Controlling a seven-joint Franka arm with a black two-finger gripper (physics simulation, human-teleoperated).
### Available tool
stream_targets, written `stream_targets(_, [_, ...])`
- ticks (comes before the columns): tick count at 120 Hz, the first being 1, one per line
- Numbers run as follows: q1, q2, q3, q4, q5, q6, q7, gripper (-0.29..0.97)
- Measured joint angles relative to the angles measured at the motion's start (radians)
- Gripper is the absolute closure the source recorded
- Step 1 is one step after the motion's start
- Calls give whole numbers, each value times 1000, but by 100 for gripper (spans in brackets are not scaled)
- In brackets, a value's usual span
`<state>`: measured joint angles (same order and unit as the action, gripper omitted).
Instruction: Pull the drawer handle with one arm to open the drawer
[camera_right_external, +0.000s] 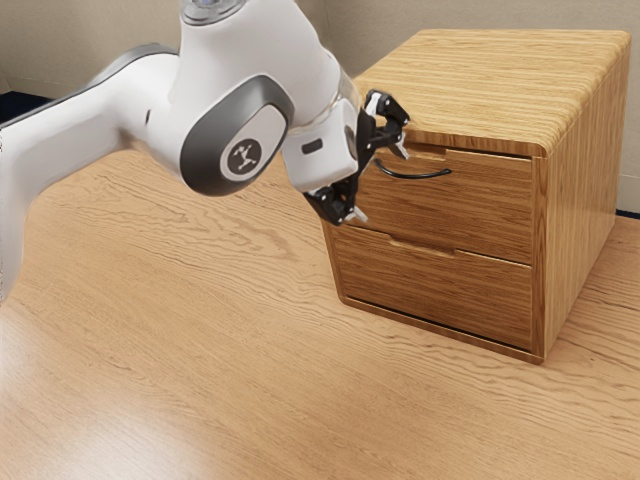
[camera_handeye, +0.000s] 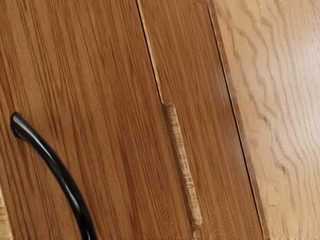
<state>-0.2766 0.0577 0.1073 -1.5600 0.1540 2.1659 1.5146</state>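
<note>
White arm (camera_right_external: 110, 120) extended, hand (camera_right_external: 366, 160) sideways, fingers (camera_right_external: 388, 108) spread wide

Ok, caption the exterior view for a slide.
Open gripper at the black handle of the top drawer in a wooden cabinet.

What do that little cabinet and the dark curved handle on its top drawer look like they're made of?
Cabinet: looks like oak-style wood or veneer with a satin finish; streaky grain runs across its top and front. Handle: glossy black, perhaps painted metal or plastic; bright highlights run along its curve.

Bright, even light; pale glare (broad, whitish) on the table (camera_right_external: 100, 420)
</note>
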Motion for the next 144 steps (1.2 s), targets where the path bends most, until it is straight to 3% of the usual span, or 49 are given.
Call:
stream_targets(69, [13, 2, 0, -68, 3, 42, 5, 0])
stream_targets(86, [1, -82, 3, -135, 5, 43, 5, 9])
stream_targets(121, [-36, -135, 4, -218, 4, 43, 6, 0])
stream_targets(144, [-41, -206, 4, -291, 4, 43, 5, 0])
